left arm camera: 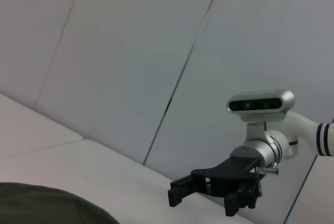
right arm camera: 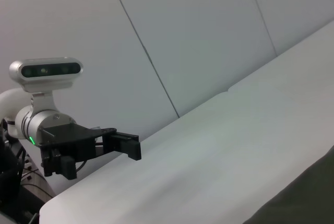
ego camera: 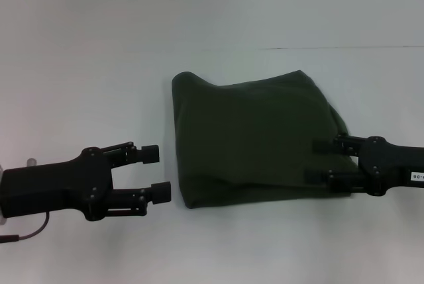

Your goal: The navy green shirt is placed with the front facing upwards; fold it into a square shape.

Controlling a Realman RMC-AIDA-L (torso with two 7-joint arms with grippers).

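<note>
On the white table (ego camera: 79, 85) I see one navy green shirt (ego camera: 252, 142) folded mid-table, bare surface all around. My left gripper (ego camera: 154, 173) stands apart just beside it; right gripper (ego camera: 315, 161) apart over its edge.

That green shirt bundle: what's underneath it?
The navy green shirt lies folded on the white table, which shows all round it. Its inner layers and front are covered. The right pincer reaches over its edge; the left pincer waits beside it.
</note>
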